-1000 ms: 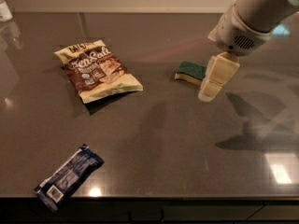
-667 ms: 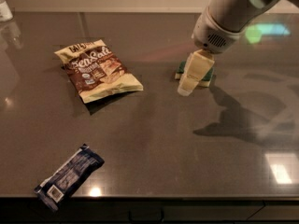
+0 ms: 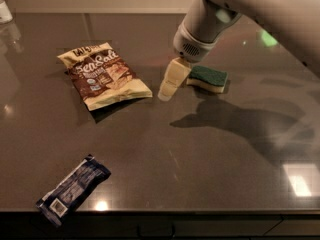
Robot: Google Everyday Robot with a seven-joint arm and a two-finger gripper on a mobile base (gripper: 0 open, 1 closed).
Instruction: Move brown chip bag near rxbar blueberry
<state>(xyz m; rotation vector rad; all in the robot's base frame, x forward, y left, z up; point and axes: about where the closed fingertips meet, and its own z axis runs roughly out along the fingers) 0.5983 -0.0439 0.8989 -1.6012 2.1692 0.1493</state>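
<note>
**A:** Where's the gripper [image 3: 166,93]?

**B:** It hangs over the counter [image 3: 200,159], with the green-topped sponge [image 3: 207,78] just to its right and the brown chip bag [image 3: 105,75] to its left. It visibly holds nothing. How far open it is, I cannot tell.

**A:** How should it take the bag?

**B:** I'd carry on left, come down over the bag's middle and pinch the crinkly film. Then I'd bring it to the rxbar blueberry [image 3: 74,189], which lies well apart at the near-left edge.

**A:** What's changed?

**B:** The gripper has swung left, clear of the sponge. The bag and bar haven't moved.
</note>
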